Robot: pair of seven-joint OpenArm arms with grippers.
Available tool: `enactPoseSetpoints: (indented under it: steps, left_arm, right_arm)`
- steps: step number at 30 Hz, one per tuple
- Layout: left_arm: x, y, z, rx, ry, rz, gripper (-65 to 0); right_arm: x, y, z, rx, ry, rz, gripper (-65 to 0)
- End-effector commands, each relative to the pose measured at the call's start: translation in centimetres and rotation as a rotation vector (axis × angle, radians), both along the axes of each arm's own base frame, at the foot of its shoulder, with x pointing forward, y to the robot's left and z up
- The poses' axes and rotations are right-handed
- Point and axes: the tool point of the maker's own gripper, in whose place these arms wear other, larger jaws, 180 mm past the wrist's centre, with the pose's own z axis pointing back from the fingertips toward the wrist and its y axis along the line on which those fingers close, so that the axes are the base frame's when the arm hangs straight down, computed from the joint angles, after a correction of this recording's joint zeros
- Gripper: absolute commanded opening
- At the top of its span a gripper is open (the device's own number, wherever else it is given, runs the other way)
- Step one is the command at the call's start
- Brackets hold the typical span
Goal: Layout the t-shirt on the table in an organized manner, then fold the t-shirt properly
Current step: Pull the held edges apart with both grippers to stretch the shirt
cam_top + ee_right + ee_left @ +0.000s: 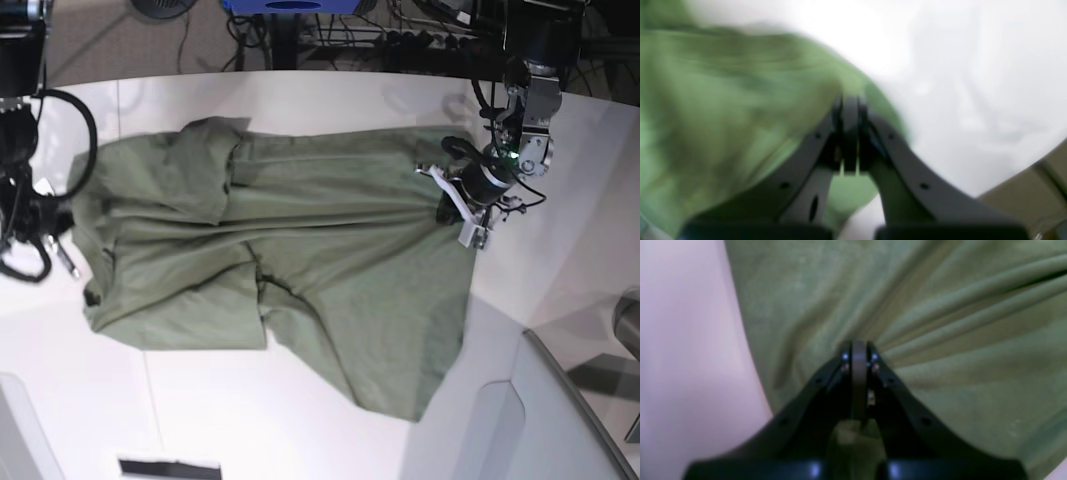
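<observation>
A: Where is the t-shirt (300,270) at this moment?

B: It lies on the white table (330,100), spread wide but not flat. There are many folds in the middle. One part is turned over near the far left in the base view, and a long corner hangs toward the near edge.

A: And the left gripper (859,351)?

B: It is at the edge of the shirt on the right side of the base view. In its wrist camera the two jaws are pressed together on the green cloth, and creases run out from the pinched point like rays. So it is clamped on the t-shirt.

A: What about the right gripper (849,106)?

B: It is at the opposite edge, on the left side of the base view. The wrist picture is blurred, but the jaws stand together with no gap, at the border of the cloth, with green fabric under and beside them. It looks closed on the shirt's edge.

A: Is the cloth stretched between the two?

B: Only partly. Long folds run across from one gripper toward the other.
</observation>
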Motion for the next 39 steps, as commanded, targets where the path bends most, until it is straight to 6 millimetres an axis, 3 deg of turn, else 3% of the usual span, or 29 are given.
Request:
enactPoseSetpoints:
  steps: [1, 4, 6, 8, 14, 20, 23, 26, 32, 39]
  left_arm:
    - [0.2, 0.4, 0.7, 0.026, -0.006, -0.011, -65.0]
    - [1.1, -0.4, 2.1, 0.019, -0.05, -0.026, -65.0]
    - [1.4, -0.5, 2.2, 0.022, -0.054, -0.027, -65.0]
    - [1.4, -0.5, 2.2, 0.022, -0.055, -0.028, -65.0]
    - [1.2, 0.2, 1.9, 0.035, -0.043, -0.023, -65.0]
    - [0.4, 1.7, 0.8, 0.057, -0.006, -0.012, -65.0]
    - [0.5, 1.6, 1.1, 0.057, -0.012, -0.014, -65.0]
    - [0.5, 1.6, 1.0, 0.057, -0.009, -0.013, -65.0]
    - [0.4, 1.7, 0.9, 0.059, -0.008, -0.013, -65.0]
    - [0.5, 3.2, 1.3, 0.091, -0.008, -0.016, -65.0]
  right_arm:
    - [1.5, 2.0, 1.3, 0.025, -0.048, 0.045, -65.0]
    - [4.0, 7.0, 2.3, 0.044, -0.098, 0.225, -65.0]
    - [4.3, 9.2, 0.9, 0.066, -0.054, 0.278, -65.0]
    - [4.2, 9.7, -0.8, 0.08, -0.004, 0.27, -65.0]
    - [3.1, 6.7, -4.1, 0.022, 0.067, 0.248, -65.0]
    - [-0.4, 9.2, -2.9, 0.085, 0.068, 0.34, -65.0]
    - [-1.8, 8.4, -4.3, 0.078, 0.118, 0.329, -65.0]
    - [-3.3, 6.5, -5.9, 0.046, 0.174, 0.302, -65.0]
    - [-6.2, 3.1, -7.0, -0.02, 0.228, 0.287, -65.0]
    - [-10.0, 0.0, -7.7, -0.072, 0.312, 0.286, -65.0]
